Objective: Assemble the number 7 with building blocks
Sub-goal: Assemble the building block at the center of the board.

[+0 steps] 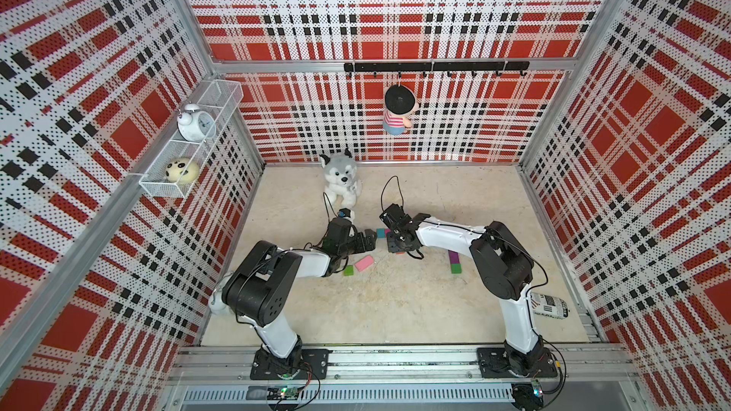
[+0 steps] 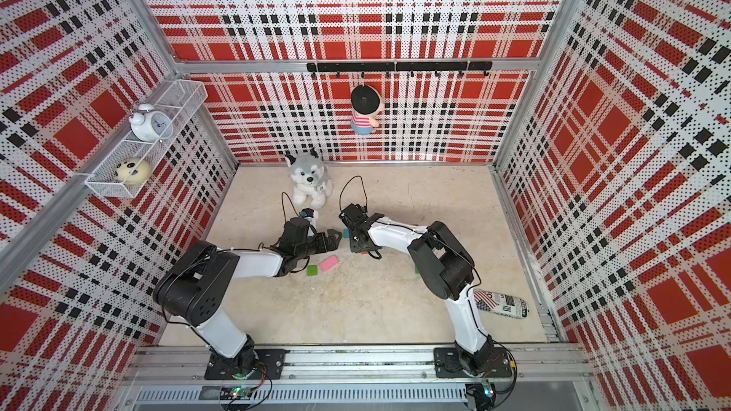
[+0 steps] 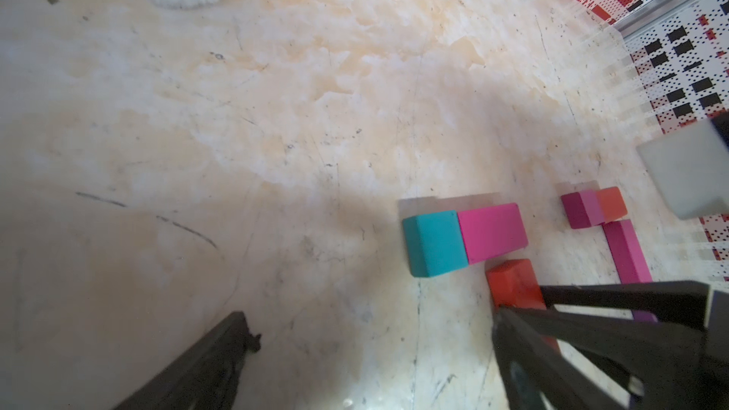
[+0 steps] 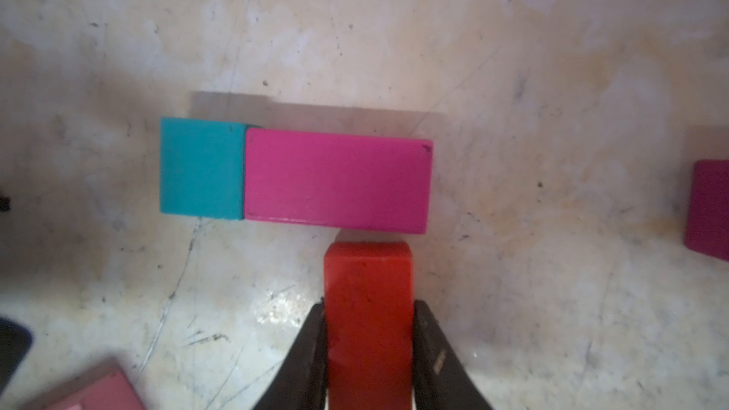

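Note:
In the right wrist view a teal block [image 4: 201, 167] and a magenta block [image 4: 337, 183] lie end to end as a short bar. My right gripper [image 4: 369, 309] is shut on a red-orange block [image 4: 369, 270]. That block's end sits just under the right end of the magenta block, with a thin gap between them. My left gripper [image 3: 374, 333] stands open over bare floor beside the teal block [image 3: 434, 242]. In both top views a pink block [image 1: 364, 263] and a green block [image 1: 348, 270] lie near the left arm. Purple and green blocks [image 1: 455, 262] lie by the right arm.
A plush dog [image 1: 340, 183] sits at the back, behind the left gripper [image 1: 368, 241]. A printed bottle [image 1: 550, 305] lies at the right wall. More magenta, pink and orange blocks [image 3: 591, 209] lie beyond the bar. A doll [image 1: 397, 110] hangs on the back wall.

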